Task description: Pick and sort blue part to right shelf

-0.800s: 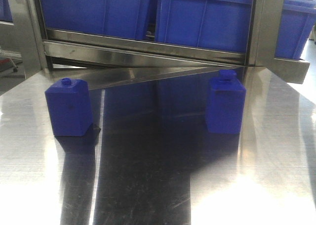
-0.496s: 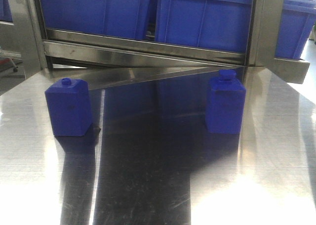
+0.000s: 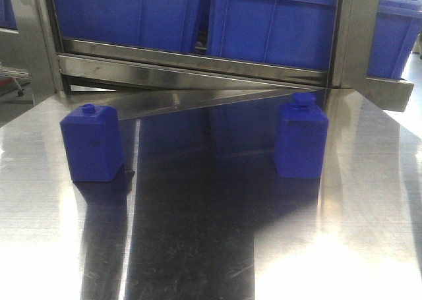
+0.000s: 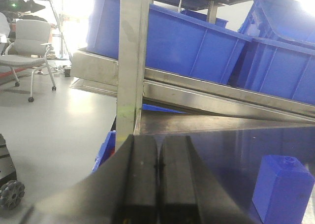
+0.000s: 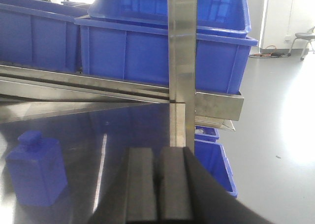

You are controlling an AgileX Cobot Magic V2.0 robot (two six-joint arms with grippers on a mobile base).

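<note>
Two blue parts stand on the shiny steel table (image 3: 198,247), well apart from each other. The left blue part (image 3: 92,144) is near the left edge of the table and the right blue part (image 3: 301,138) is toward the right, just in front of the shelf post (image 3: 353,36). Each part is upright, so its long axis is vertical, and the small round knob on its top points straight up. Behind them, a steel shelf (image 3: 191,62) carries a row of blue bins (image 3: 270,23), and its rail slopes a little. No tool touches the parts. In the left wrist view the left tool (image 4: 157,155) has its two black fingers (image 4: 140,175) pressed together with nothing between them, and the left part stands low at the right. In the right wrist view the right tool (image 5: 158,175) is also closed and empty, and the right part stands low at the left.
</note>
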